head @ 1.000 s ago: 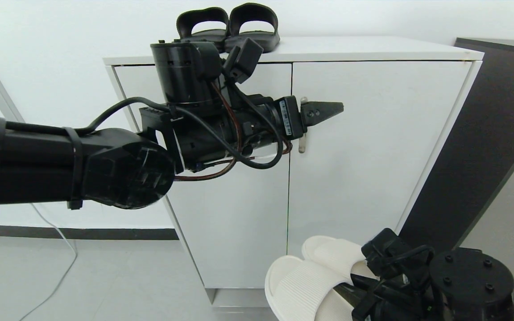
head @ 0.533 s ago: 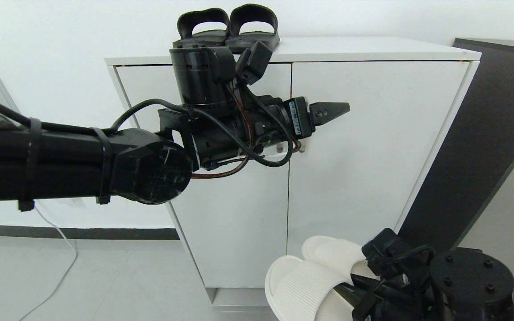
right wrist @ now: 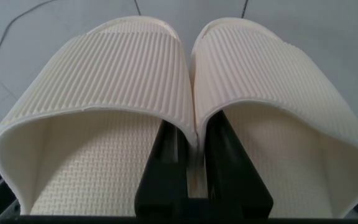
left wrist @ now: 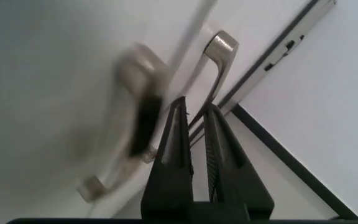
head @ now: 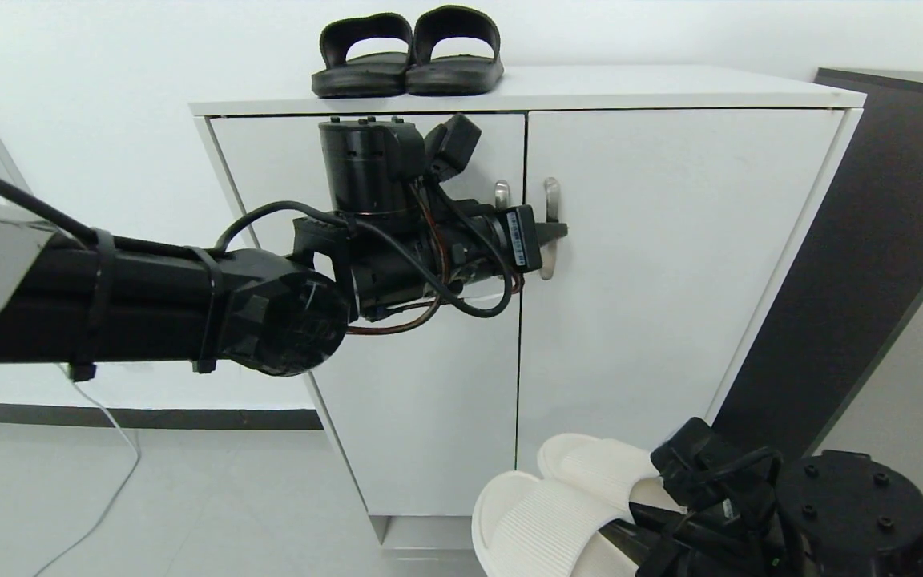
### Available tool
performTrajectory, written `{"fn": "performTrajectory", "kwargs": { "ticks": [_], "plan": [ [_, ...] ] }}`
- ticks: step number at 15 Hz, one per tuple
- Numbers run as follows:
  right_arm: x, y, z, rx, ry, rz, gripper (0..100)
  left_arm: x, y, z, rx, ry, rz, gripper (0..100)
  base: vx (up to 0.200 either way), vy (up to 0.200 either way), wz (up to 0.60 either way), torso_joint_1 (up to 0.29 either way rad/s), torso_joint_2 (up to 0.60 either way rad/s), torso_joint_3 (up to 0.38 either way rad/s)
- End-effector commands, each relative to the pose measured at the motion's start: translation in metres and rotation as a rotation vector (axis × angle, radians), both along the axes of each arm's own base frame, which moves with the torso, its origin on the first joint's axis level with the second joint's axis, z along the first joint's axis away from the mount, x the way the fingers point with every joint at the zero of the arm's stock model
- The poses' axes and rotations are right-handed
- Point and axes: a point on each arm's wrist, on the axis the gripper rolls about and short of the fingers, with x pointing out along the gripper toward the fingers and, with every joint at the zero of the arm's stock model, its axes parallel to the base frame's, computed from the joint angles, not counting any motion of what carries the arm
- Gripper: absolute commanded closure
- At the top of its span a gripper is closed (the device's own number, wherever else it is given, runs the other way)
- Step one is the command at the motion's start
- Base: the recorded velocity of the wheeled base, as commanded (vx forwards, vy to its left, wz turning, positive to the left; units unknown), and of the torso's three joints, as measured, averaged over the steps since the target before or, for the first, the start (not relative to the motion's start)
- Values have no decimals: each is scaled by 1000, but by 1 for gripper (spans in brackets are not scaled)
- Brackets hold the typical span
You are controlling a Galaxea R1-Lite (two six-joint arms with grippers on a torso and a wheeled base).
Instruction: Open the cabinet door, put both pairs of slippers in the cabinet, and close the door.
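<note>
A white two-door cabinet (head: 654, 264) stands with both doors closed. Its two metal handles (head: 551, 228) sit side by side at the middle seam and also appear in the left wrist view (left wrist: 219, 53). My left gripper (head: 559, 232) (left wrist: 194, 106) has its fingers pressed nearly together, tip against the right door's handle. A black pair of slippers (head: 407, 56) rests on the cabinet top. Low in front of the cabinet, my right gripper (right wrist: 194, 134) is shut on the touching inner sides of the white pair of slippers (head: 558, 505) (right wrist: 185, 81).
A dark panel (head: 870, 264) runs along the cabinet's right side. A grey cable (head: 109, 497) lies on the floor to the left. White wall (head: 109, 80) stands behind and left of the cabinet.
My left gripper has dropped and drawn back to the left, from in front of the right door to its handle. The black slippers are now uncovered. The white slippers barely moved.
</note>
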Motion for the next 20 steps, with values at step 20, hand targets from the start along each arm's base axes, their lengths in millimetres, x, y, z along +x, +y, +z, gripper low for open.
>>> {"fn": "performTrajectory", "kwargs": {
  "ticks": [20],
  "plan": [
    [-31, -20, -13, -52, 2, 281, 100, -53, 36, 13, 0, 5, -19, 100, 0, 0, 0, 0, 0, 0]
  ]
}}
